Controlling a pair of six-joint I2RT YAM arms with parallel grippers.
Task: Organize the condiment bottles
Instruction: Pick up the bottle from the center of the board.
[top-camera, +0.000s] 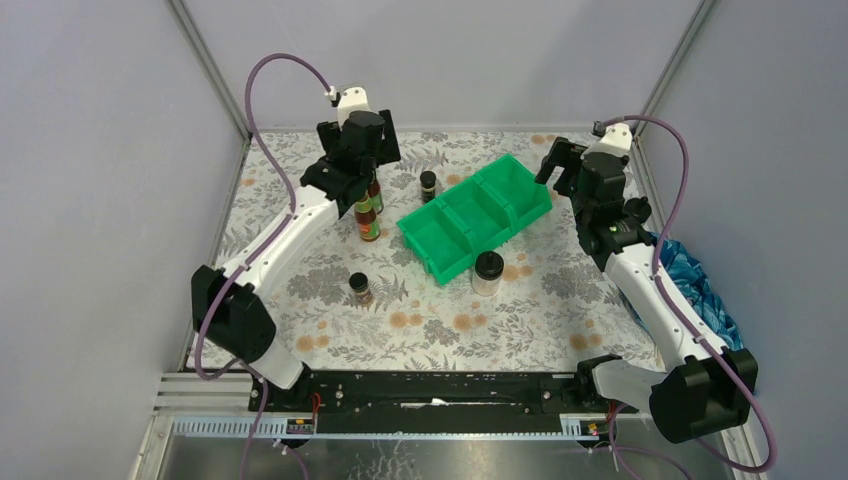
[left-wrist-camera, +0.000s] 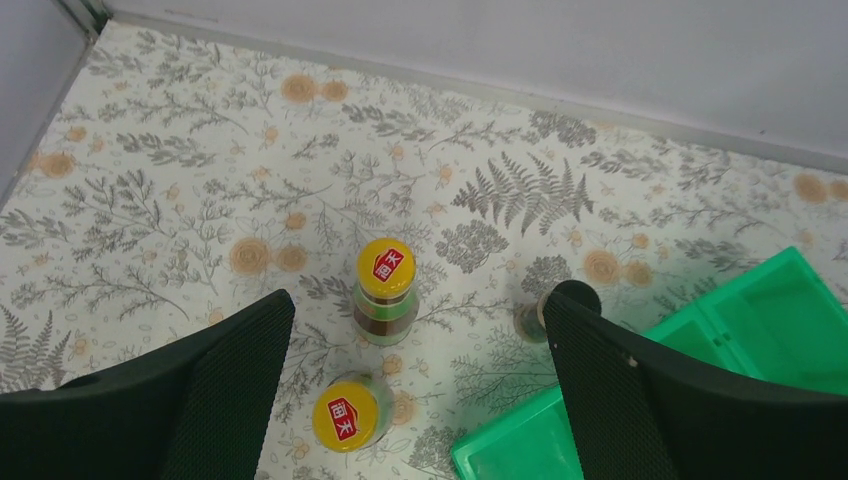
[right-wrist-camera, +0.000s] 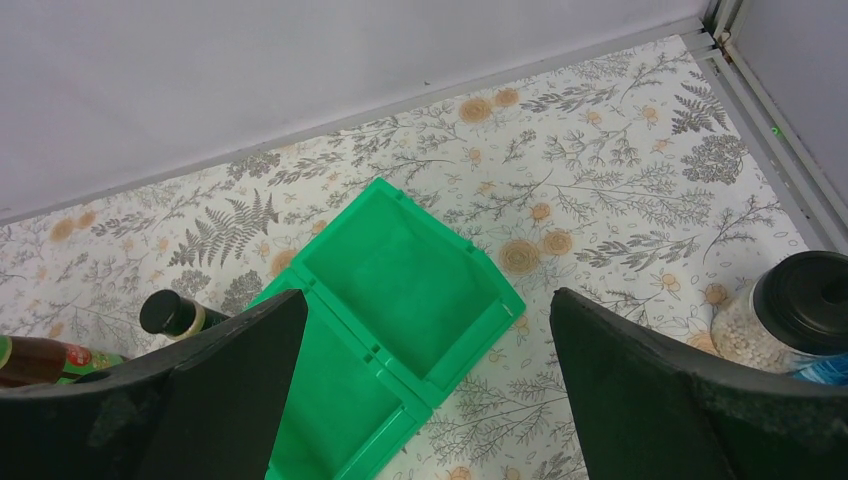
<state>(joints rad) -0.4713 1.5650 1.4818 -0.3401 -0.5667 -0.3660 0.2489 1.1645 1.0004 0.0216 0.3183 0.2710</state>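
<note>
Two brown bottles with yellow caps (top-camera: 369, 213) stand close together left of the green bin (top-camera: 520, 178). In the left wrist view one (left-wrist-camera: 385, 292) is farther and one (left-wrist-camera: 346, 415) nearer. My left gripper (top-camera: 345, 178) hovers above them, open and empty (left-wrist-camera: 420, 300). One short dark jar (top-camera: 428, 185) stands behind the bin, half hidden by a finger (left-wrist-camera: 533, 320). Another short dark jar (top-camera: 360, 288) stands at the front left. A clear black-lidded jar (top-camera: 488, 272) stands in front of the bin. A second clear jar (right-wrist-camera: 790, 315) shows at the right. My right gripper (top-camera: 560, 160) is open and empty above the bin's right end (right-wrist-camera: 428, 295).
The green bin's compartments (right-wrist-camera: 400, 265) hold nothing. A blue plastic bag (top-camera: 695, 285) lies at the table's right edge behind the right arm. Grey walls close in the back and both sides.
</note>
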